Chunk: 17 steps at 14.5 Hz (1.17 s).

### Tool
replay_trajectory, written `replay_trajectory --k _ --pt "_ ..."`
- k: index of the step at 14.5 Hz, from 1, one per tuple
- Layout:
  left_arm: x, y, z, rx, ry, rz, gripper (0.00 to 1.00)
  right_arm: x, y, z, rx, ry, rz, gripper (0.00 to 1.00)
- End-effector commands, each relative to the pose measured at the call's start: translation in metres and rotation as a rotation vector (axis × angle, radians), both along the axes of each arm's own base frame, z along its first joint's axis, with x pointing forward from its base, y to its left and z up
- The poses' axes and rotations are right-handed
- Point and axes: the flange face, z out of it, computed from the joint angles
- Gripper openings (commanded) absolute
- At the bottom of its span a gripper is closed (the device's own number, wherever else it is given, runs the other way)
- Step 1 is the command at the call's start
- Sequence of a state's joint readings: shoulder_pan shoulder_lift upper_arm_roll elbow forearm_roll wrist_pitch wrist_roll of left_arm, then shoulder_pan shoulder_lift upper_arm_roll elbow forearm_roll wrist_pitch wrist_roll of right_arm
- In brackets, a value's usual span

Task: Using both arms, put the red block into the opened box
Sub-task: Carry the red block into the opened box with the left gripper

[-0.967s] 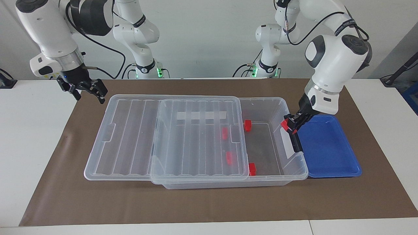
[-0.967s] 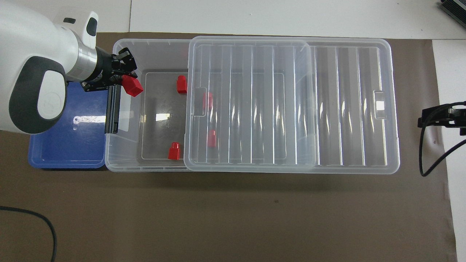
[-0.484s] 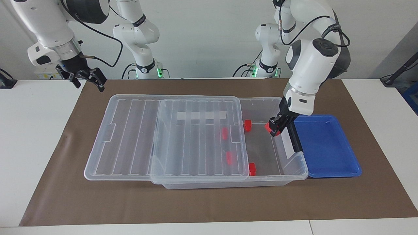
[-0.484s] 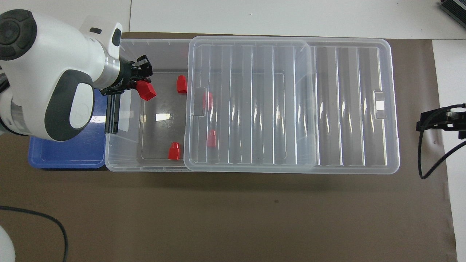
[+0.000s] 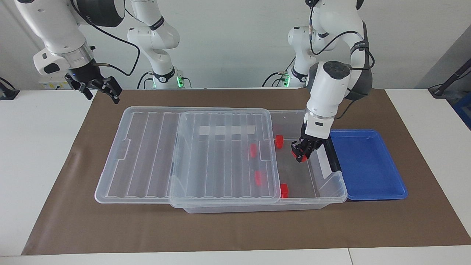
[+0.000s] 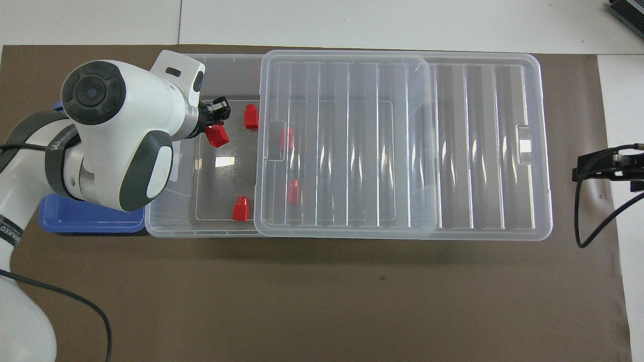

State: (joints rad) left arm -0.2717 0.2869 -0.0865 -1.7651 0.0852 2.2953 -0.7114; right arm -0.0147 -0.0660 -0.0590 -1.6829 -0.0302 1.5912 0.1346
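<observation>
My left gripper [image 5: 300, 154] is shut on a red block [image 5: 301, 158] and hangs low over the uncovered part of the clear box [image 5: 333, 200], by the end with the black handle [image 5: 333, 158]. In the overhead view the red block [image 6: 217, 136] sticks out below the left gripper [image 6: 215, 125]. The box's ribbed lid [image 5: 147, 154] is slid toward the right arm's end. Two red blocks [image 5: 279, 141] [image 5: 284, 190] lie on the bare box floor, and two more [image 5: 253, 150] [image 5: 258, 177] show through the lid. My right gripper [image 5: 99, 88] waits open, up in the air over the mat's edge.
A shallow blue tray [image 5: 368, 165] sits against the box's handle end, toward the left arm's end of the table. A brown mat [image 5: 235, 228] covers the table. The left arm's forearm [image 6: 115, 136] hides much of the tray from above.
The left gripper carried the red block from over the box's handle end into the open part and sank lower. The right gripper barely moved.
</observation>
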Motion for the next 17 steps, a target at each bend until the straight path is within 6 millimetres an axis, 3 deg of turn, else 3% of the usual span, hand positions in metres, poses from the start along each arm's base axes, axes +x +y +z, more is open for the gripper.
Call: replay_trajectory --k 1,2,8,13,14,15,16,17 --pt "0.002 -0.014 -0.037 0.03 -0.016 -0.036 0.0 -0.002 0.002 0.0 0.017 0.007 -0.004 1.0" --pt "0.004 -0.023 -0.054 0.025 -0.028 -0.052 0.0 -0.002 0.002 0.0 0.017 0.008 -0.003 1.0" --pt "-0.004 -0.012 -0.114 0.077 -0.053 -0.127 0.0 0.001 0.003 0.001 0.015 -0.019 0.013 1.0" --pt "-0.007 -0.012 -0.119 0.082 -0.045 -0.129 0.0 0.002 0.004 0.0 0.015 -0.021 0.065 1.0" --pt "-0.007 -0.012 -0.119 0.082 -0.043 -0.129 0.0 0.003 0.018 0.001 0.013 -0.021 0.094 1.0" --pt "-0.008 -0.011 -0.12 0.082 -0.043 -0.129 0.0 0.003 0.013 0.0 0.015 -0.017 0.086 1.0" --pt "-0.007 -0.011 -0.12 0.082 -0.043 -0.128 0.18 0.003 0.011 0.0 0.017 -0.017 0.083 1.0" --pt "-0.007 -0.011 -0.12 0.082 -0.043 -0.128 0.73 0.003 0.008 0.0 0.017 -0.017 0.08 1.0"
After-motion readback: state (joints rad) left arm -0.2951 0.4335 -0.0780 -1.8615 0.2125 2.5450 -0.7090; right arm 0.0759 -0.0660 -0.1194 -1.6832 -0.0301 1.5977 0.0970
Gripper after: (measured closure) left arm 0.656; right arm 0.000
